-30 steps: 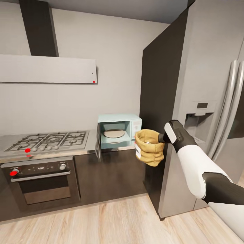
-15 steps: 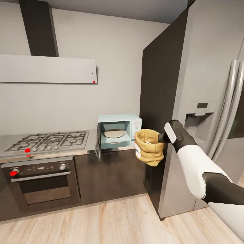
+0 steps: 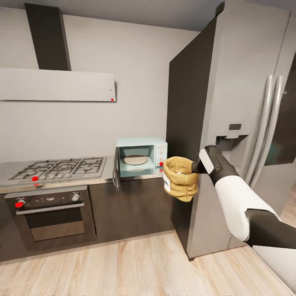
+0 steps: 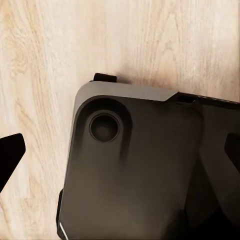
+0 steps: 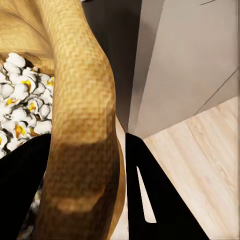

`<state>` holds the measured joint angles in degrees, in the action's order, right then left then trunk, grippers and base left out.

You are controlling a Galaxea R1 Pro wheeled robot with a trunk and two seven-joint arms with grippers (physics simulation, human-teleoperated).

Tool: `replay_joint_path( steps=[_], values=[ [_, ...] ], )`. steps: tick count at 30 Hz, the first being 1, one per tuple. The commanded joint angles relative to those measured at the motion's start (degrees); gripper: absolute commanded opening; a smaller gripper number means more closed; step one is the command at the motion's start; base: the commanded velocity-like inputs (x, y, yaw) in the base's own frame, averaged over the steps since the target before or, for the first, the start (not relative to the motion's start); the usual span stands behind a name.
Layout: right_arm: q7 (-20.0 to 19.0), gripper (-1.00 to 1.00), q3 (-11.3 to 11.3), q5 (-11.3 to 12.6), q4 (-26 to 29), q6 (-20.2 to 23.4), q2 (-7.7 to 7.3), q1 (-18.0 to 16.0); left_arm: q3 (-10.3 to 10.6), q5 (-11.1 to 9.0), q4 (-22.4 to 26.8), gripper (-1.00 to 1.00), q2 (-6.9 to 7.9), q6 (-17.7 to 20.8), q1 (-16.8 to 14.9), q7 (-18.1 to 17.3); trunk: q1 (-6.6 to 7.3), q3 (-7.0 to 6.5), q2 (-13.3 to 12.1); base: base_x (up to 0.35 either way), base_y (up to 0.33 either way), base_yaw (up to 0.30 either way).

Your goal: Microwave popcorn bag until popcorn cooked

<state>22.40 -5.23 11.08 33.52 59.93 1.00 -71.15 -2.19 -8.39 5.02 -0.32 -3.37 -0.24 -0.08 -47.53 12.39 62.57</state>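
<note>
We see our right gripper (image 3: 196,167) clamped on the rolled rim of the popcorn bag (image 3: 181,178), holding it in the air just right of the open microwave (image 3: 139,157), popcorn (image 5: 17,107) inside.

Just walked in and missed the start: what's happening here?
The robot's right gripper holds a popcorn bag by its rim, in the air beside the fridge. Popcorn fills the bag. On the countertop the microwave stands with its door open, a plate inside.
</note>
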Motion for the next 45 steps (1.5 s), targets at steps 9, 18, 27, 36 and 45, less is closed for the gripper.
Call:
replay_joint_path(
  steps=[9, 18, 27, 36, 45],
  values=[
    [0.71, -1.00, -0.22, 0.72, -0.03, 0.07, 0.52, -0.04, -0.18, -0.31, -0.01, 1.00, 0.05, -0.15, -0.02, -0.01, 0.01, 0.08, 0.05, -0.012, -0.009, 0.204],
    [0.71, -1.00, -0.22, 0.65, -0.01, 0.07, 0.47, -0.04, -0.18, -0.31, -0.01, 1.00, 0.05, -0.15, -0.02, -0.01, 0.01, 0.08, 0.05, 0.000, 0.000, 0.268],
    [0.80, -1.00, -0.22, 0.61, 0.06, 0.07, 0.56, -0.04, -0.18, -0.31, -0.01, 1.00, 0.05, -0.15, -0.02, -0.01, 0.01, 0.08, 0.05, 0.000, 0.000, 0.268],
    [0.73, -1.00, -0.22, 0.67, 0.03, 0.07, 0.59, -0.04, -0.18, -0.31, -0.01, 1.00, 0.05, -0.15, -0.02, -0.01, 0.01, 0.08, 0.05, 0.000, 0.000, 0.063],
    [0.80, -1.00, -0.03, 0.22, -0.90, 0.07, 0.81, 0.04, -0.18, -0.57, 0.16, 1.00, 0.05, -0.15, -0.09, -0.01, 0.01, 0.08, 0.05, 0.000, 0.000, 0.000]
  ],
)
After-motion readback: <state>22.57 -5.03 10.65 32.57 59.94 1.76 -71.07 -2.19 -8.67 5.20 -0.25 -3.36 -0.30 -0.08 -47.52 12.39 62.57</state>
